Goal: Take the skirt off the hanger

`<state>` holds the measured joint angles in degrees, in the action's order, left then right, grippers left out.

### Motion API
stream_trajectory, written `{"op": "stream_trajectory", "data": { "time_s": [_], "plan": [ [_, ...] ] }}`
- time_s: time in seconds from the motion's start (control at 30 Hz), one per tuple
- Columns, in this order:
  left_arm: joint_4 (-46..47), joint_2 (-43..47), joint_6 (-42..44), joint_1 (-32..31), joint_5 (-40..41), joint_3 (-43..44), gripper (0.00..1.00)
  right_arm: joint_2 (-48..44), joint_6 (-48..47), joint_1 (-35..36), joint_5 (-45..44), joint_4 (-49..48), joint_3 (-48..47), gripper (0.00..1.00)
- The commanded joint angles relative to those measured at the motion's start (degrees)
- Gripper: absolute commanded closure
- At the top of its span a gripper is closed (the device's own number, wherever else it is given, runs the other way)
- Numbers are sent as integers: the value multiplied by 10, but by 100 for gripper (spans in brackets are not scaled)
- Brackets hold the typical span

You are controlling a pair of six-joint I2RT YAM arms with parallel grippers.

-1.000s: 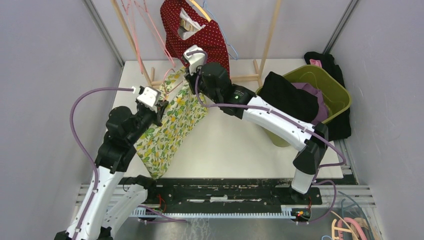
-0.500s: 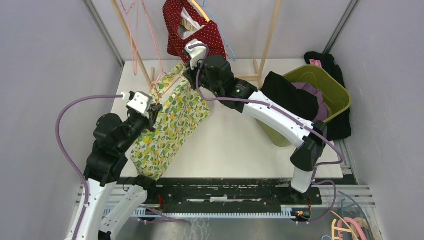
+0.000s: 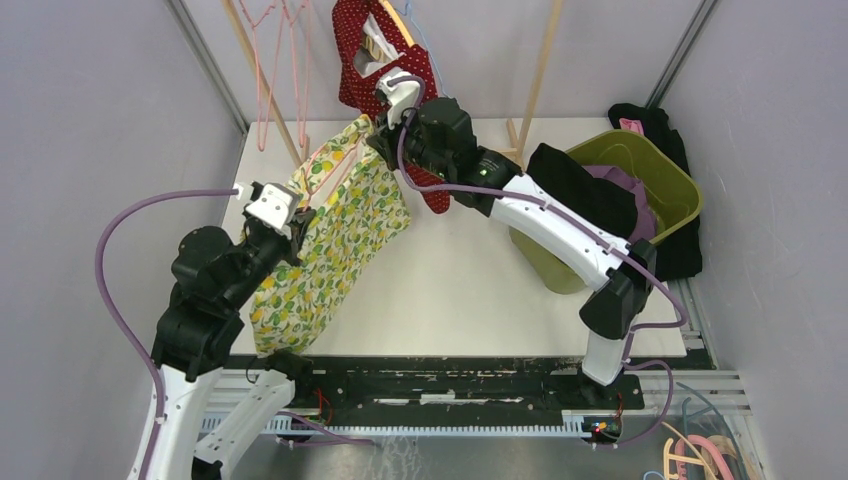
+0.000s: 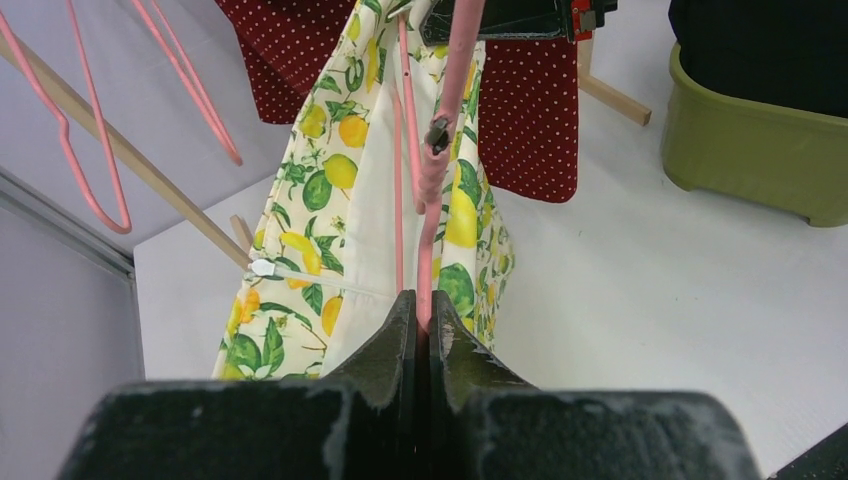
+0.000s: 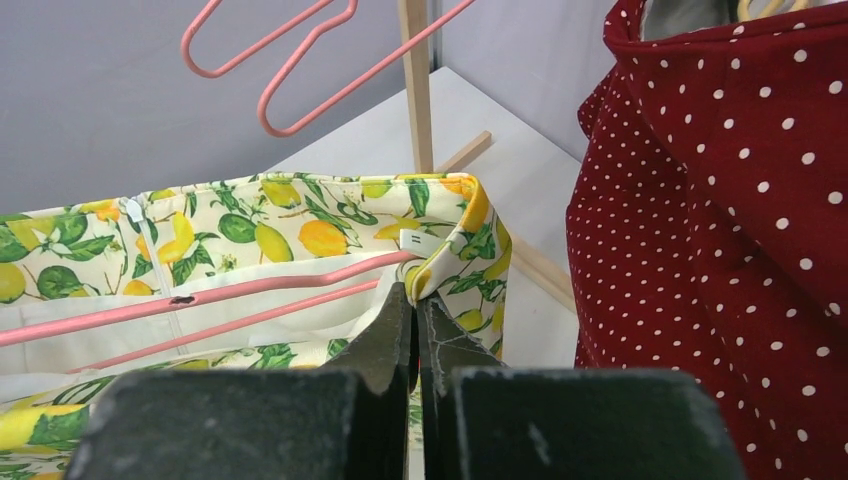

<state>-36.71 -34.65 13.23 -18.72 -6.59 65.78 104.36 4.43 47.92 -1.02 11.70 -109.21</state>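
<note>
The lemon-print skirt [image 3: 330, 240] hangs between my two arms above the table's left side, on a pink hanger [image 3: 325, 158]. My left gripper [image 3: 297, 222] is shut on the pink hanger [image 4: 432, 200], whose bar runs up from the jaws inside the skirt's [image 4: 300, 260] waistband. My right gripper [image 3: 372, 128] is shut on the far corner of the skirt's waistband [image 5: 445, 262]. The hanger's bars [image 5: 200, 300] run leftward from that corner inside the skirt.
A red polka-dot garment [image 3: 385, 60] hangs on the wooden rack [image 3: 540, 70] behind my right gripper, close on its right [image 5: 720, 230]. Empty pink hangers [image 3: 270, 60] hang at the back left. A green bin [image 3: 620, 190] of dark clothes stands at the right.
My left arm has pulled back and left with the hanger. My right gripper has risen toward the rack with the waistband corner. The skirt is stretched and lifted higher between them.
</note>
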Motion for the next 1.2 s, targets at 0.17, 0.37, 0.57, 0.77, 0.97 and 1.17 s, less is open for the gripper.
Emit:
{"op": "stream_trajectory", "data": {
  "time_s": [0.17, 0.37, 0.57, 0.77, 0.97, 1.17],
  "plan": [
    [-66, 31, 33, 4, 40, 65, 97, 7, -59, -142, -174, -46, -16, 100],
    [-25, 14, 5, 5, 10, 122, 97, 10, -57, -145, -167, -52, 7, 99],
    [72, 9, 8, 4, 44, 121, 97, 14, -48, -148, -156, -53, 14, 99],
    [214, -43, 16, 4, 67, 71, 97, 7, 10, -147, -115, -35, 23, 99],
    [321, -142, -3, 4, 48, 49, 97, -53, 11, -119, -51, 2, 65, 99],
    [410, -221, -19, 4, 65, 42, 97, -123, 9, -61, 19, 40, 106, 99]
  ]
}}
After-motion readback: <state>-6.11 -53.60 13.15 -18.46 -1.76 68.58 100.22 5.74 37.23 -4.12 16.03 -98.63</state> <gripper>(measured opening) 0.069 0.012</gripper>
